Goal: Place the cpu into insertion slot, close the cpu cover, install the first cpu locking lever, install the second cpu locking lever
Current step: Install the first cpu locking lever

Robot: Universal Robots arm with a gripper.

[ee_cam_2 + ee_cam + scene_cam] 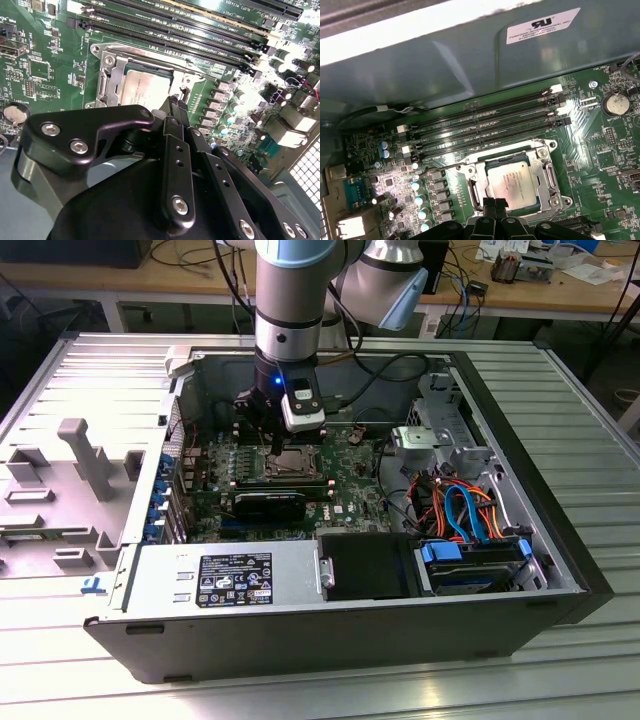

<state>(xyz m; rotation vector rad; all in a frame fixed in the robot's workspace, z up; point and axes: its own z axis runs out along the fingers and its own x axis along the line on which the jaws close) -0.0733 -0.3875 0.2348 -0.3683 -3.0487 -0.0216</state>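
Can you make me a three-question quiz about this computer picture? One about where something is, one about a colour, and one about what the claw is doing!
1. Where is the chip?
A. in the socket
B. in the claw
C. outside the case

2. What colour is the board?
A. red
B. white
C. green

3. How are the claw's tips?
A. spread wide
B. closed together
C. gripping a cable

Answers:
1. A, since its silvery top lies flat inside the socket's metal rim.
2. C, since both wrist views show it green.
3. B, since the tips meet by the socket's edge and hold nothing.
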